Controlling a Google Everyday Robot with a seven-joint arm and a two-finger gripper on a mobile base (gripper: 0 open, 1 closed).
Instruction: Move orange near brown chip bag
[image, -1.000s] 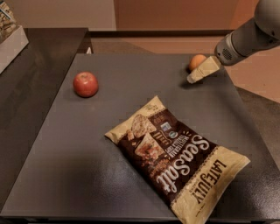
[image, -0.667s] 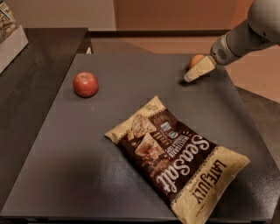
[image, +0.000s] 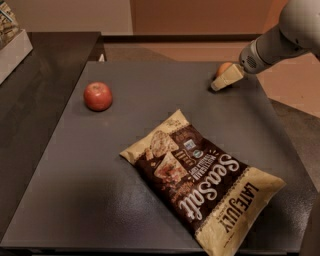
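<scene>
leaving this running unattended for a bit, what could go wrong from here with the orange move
1. The orange sits close to the far right corner of the table, partly hidden behind the gripper, which is low beside it. A glancing contact could roll it off the edge.
2. The orange is round, so when set down near the brown chip bag it might roll away, or land on the bag itself and slide off.

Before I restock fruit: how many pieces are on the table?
2: the apple on the left side; the orange at the far right, partly hidden behind the pincer. No others show.
</scene>
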